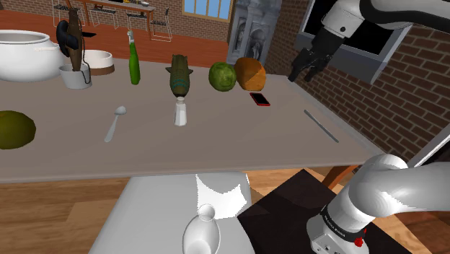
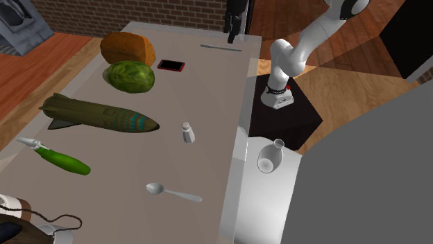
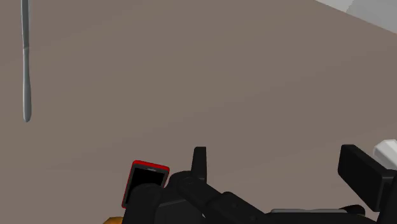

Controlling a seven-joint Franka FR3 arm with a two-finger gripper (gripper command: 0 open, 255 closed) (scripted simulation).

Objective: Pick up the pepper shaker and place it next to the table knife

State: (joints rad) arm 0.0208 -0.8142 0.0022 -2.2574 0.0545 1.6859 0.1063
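In the shoulder view you have the pepper shaker [image 1: 180,113] upright near the middle of the worktop [image 1: 238,141], long axis vertical, cap up. The table knife [image 1: 321,125] lies well apart at its 3 o'clock, running from 11 to 5 o'clock. The end effector [image 1: 303,73] hangs at 1 o'clock from a red phone [image 1: 259,99].

In the second exterior view the pepper shaker [image 2: 187,132] stands upright. The table knife [image 2: 221,47] is far off at its 1 o'clock, lying 9-to-3, with the end effector [image 2: 232,35] just above it.

In the wrist view your end effector [image 3: 280,168] is released, fingers apart over bare worktop. The red phone [image 3: 145,183] sits just beside one finger, and the table knife [image 3: 25,63] is well apart.
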